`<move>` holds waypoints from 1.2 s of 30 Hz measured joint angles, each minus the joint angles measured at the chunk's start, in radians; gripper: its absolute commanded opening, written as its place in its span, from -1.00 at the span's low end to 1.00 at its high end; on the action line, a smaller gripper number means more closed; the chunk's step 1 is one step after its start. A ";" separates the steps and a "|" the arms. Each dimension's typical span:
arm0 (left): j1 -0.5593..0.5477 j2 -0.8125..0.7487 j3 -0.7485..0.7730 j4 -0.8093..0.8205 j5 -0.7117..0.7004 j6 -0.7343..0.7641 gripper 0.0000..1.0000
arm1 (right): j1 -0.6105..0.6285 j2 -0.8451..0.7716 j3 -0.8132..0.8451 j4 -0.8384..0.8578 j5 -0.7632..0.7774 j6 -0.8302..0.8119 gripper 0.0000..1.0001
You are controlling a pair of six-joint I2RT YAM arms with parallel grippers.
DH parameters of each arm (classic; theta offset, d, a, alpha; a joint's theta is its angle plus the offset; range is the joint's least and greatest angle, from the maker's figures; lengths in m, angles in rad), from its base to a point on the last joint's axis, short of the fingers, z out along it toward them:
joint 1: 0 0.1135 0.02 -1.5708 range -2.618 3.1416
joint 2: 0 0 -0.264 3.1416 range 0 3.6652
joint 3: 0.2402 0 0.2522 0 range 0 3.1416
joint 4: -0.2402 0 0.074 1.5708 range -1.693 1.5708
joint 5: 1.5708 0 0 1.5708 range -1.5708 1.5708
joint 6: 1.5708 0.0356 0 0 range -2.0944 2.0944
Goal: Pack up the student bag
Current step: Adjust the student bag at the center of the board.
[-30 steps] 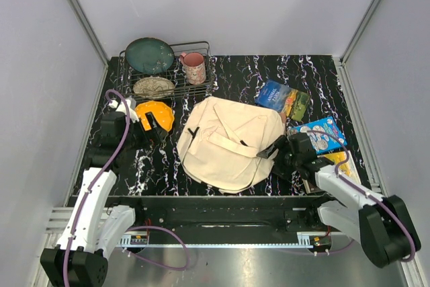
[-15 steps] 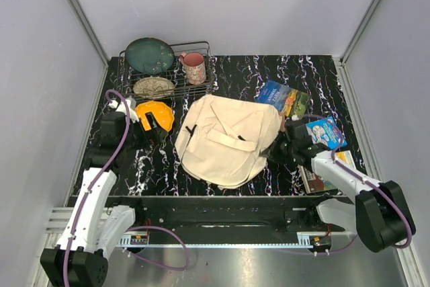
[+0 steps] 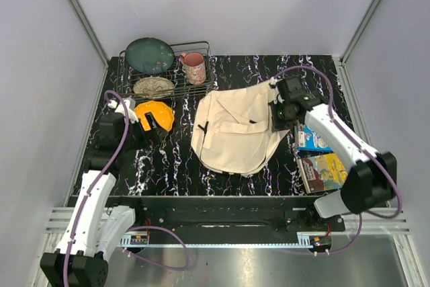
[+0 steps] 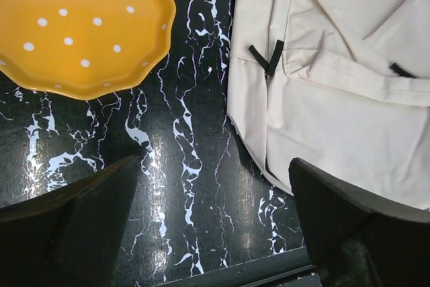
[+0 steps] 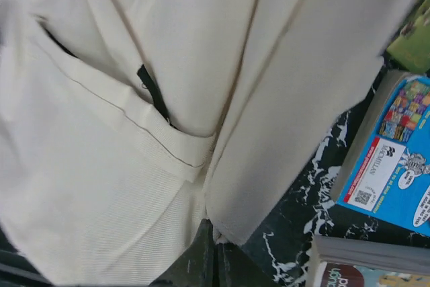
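Right gripper [image 3: 281, 109] is clamped onto the right edge of the student bag [image 3: 232, 136] — bag's sprawled mid-table. Left gripper [image 4: 213, 230] hangs wide open beside the yellow plate [image 4: 74, 25].

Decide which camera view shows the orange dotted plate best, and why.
The left wrist view: the orange plate fills a corner, white dots and wavy rim clear. The top view shows it small, partly under the left gripper. The right wrist view misses it.
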 measured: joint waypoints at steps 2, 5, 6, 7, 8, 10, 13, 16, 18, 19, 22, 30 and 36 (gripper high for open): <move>0.000 -0.001 0.000 0.005 0.009 0.000 0.98 | -0.001 0.071 0.001 -0.047 0.029 -0.042 -1.00; 0.000 0.002 -0.008 0.027 0.038 -0.003 0.98 | -0.001 0.143 0.005 -0.096 0.066 -0.074 -0.99; -0.001 0.008 -0.011 0.037 0.048 -0.010 0.98 | -0.001 0.162 0.010 -0.106 0.082 -0.079 -0.93; -0.003 0.016 -0.013 0.044 0.049 -0.015 0.98 | -0.001 0.175 0.014 -0.111 0.098 -0.082 -0.92; -0.009 0.028 -0.015 0.054 0.049 -0.026 0.98 | -0.001 0.182 0.016 -0.111 0.105 -0.083 -0.92; -0.031 0.055 -0.021 0.086 0.040 -0.045 0.98 | -0.001 0.184 0.016 -0.110 0.116 -0.083 -0.91; -0.122 0.146 -0.021 0.151 -0.011 -0.066 0.98 | -0.001 0.184 0.015 -0.108 0.118 -0.085 -0.92; -0.212 0.301 0.007 0.202 -0.044 -0.067 0.98 | -0.001 0.184 0.011 -0.101 0.118 -0.093 -0.94; -0.251 0.434 0.031 0.251 -0.056 -0.067 0.98 | -0.001 0.184 0.003 -0.092 0.118 -0.101 -0.94; -0.259 0.492 0.038 0.274 -0.056 -0.067 0.98 | -0.001 0.184 0.000 -0.088 0.117 -0.103 -0.95; -0.264 0.613 0.058 0.325 -0.055 -0.072 0.98 | -0.001 0.183 -0.005 -0.078 0.112 -0.110 -0.95; -0.276 0.832 0.200 0.451 -0.026 -0.065 0.98 | -0.001 0.095 -0.043 -0.036 0.082 -0.109 -0.93; -0.277 0.966 0.280 0.510 0.001 -0.055 0.98 | -0.001 0.040 -0.077 0.000 0.058 -0.100 -0.93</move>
